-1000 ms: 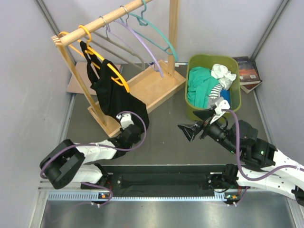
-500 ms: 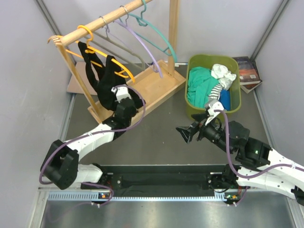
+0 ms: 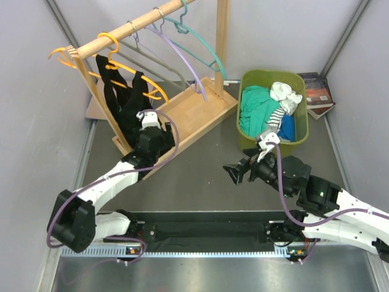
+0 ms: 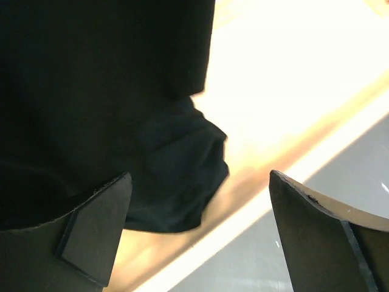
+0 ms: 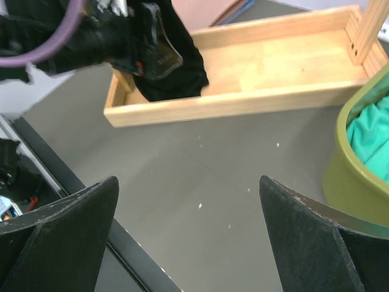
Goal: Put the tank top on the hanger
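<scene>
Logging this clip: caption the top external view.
Black fabric tank top hangs on thin orange plastic hanger on wooden rack; open left gripper by its hem, open right gripper apart.

The tank top (image 3: pixel 124 106) is plain black, hanging on an orange hanger (image 3: pixel 157 92). Along the pale wooden rack (image 3: pixel 194 106) hang a grey hanger (image 3: pixel 152 58), a lilac hanger (image 3: pixel 182 58) and a teal hanger (image 3: pixel 203 42). At the right, the olive-green bin (image 3: pixel 271 73) holds a teal-green garment (image 3: pixel 255 112), a white cloth (image 3: pixel 285 92), a black-and-white striped piece (image 3: pixel 276 117) and something blue (image 3: pixel 288 126). The table (image 3: pixel 206 176) is dark grey. The arms are white and black with purple cables (image 3: pixel 173 131).
</scene>
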`<state>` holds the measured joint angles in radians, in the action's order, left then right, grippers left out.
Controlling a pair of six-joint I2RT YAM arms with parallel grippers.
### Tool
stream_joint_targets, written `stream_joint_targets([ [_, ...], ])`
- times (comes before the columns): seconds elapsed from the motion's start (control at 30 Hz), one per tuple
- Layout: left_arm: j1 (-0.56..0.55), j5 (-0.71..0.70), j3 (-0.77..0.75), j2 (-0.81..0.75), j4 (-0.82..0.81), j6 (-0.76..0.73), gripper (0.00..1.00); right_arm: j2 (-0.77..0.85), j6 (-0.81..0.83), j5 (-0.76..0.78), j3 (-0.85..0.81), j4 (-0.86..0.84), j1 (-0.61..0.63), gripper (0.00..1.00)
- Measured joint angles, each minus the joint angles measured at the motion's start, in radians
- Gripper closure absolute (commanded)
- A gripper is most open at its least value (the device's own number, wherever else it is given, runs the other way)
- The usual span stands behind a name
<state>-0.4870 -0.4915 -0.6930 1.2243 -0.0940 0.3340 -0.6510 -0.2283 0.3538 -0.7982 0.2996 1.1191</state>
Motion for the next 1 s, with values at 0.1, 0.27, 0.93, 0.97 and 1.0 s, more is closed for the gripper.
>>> stream_joint_targets([
  [0.1, 0.000, 0.087, 0.031, -0.080, 0.022, -0.011, 0.01, 0.001, 0.000, 0.003, 0.029, 0.000, 0.000, 0.00],
  [0.27, 0.000, 0.257, 0.071, -0.230, 0.101, -0.015, 0.01, 0.001, 0.001, 0.023, 0.062, -0.002, -0.006, 0.00],
  [0.93, -0.001, 0.393, -0.013, -0.690, 0.575, 0.102, 0.01, 0.205, -0.038, -0.318, 0.251, -0.019, -0.540, 0.00],
  [0.97, -0.001, 0.390, -0.013, -0.703, 0.587, 0.103, 0.01, 0.206, -0.039, -0.322, 0.254, -0.021, -0.540, 0.00],
  [1.0, -0.001, 0.386, -0.013, -0.712, 0.596, 0.105, 0.01, 0.206, -0.039, -0.326, 0.256, -0.018, -0.540, 0.00],
])
